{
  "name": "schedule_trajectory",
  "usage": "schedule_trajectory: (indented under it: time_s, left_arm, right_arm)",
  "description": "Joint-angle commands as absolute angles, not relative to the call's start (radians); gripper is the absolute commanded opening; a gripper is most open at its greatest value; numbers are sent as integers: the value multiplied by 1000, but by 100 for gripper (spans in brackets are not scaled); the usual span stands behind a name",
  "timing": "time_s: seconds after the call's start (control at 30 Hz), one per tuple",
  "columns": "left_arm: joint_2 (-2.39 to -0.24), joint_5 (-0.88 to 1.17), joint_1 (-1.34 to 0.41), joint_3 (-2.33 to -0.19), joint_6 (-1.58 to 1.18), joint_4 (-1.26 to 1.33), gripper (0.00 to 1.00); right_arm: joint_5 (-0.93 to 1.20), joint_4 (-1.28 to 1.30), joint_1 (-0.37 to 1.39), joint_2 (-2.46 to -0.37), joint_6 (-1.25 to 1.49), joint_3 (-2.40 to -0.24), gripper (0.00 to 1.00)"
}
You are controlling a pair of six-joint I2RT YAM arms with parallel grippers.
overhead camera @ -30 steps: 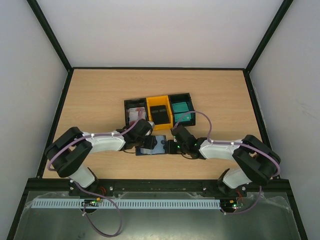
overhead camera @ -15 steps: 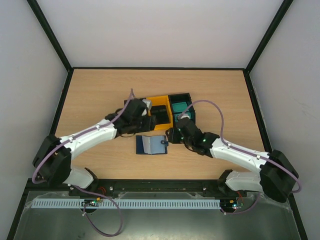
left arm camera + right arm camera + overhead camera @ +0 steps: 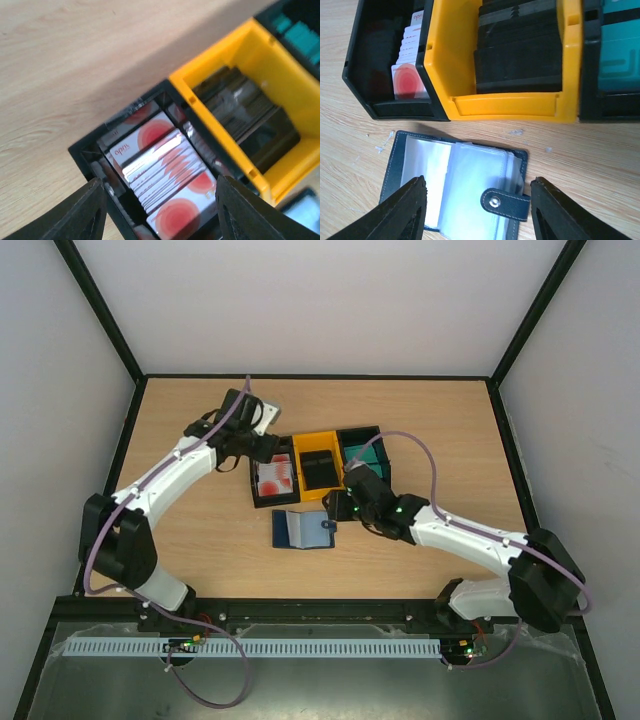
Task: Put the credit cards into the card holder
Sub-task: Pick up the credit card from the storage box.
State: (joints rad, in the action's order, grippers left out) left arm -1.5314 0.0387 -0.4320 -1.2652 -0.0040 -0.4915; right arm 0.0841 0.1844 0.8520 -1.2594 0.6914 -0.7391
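The card holder (image 3: 303, 531) lies open on the table in front of the bins, its clear sleeves and snap tab (image 3: 506, 202) facing up. My right gripper (image 3: 338, 510) hovers open above it (image 3: 477, 181), its fingers on either side of the holder (image 3: 460, 192) and touching nothing. My left gripper (image 3: 268, 448) is open above the left black bin, straddling the stack of white and red credit cards (image 3: 165, 175). Black cards (image 3: 320, 468) fill the yellow bin, and teal cards (image 3: 362, 452) the right black bin. Neither gripper holds a card.
Three open-top bins stand in a row at mid-table: black (image 3: 256, 498), yellow (image 3: 300, 445) and black (image 3: 375, 430). Their walls rise around the card stacks. Bare wood lies all round, bounded by a black frame and white walls.
Both grippers have left the card holder and opened. The left arm swung back and up to above the left bin. The right arm rose a little toward the bins.
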Motion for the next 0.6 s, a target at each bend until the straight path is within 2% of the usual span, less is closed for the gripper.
schedule_trajectory:
  time_s: [0.0, 0.2, 0.4, 0.57]
  left_arm:
    - [-1594, 168, -422, -1262, 250, -573, 60]
    - [-1701, 207, -422, -1273, 332, -586, 44]
    - [-1819, 85, -422, -1249, 315, -578, 42]
    - [-1836, 109, -422, -1234, 322, -564, 45]
  right_arm:
    - [133, 206, 850, -1353, 647, -800, 56]
    - [302, 119, 851, -1450, 608, -772, 52]
    - [342, 65, 852, -1506, 597, -760, 50]
    - [360, 42, 853, -1530, 604, -746, 50]
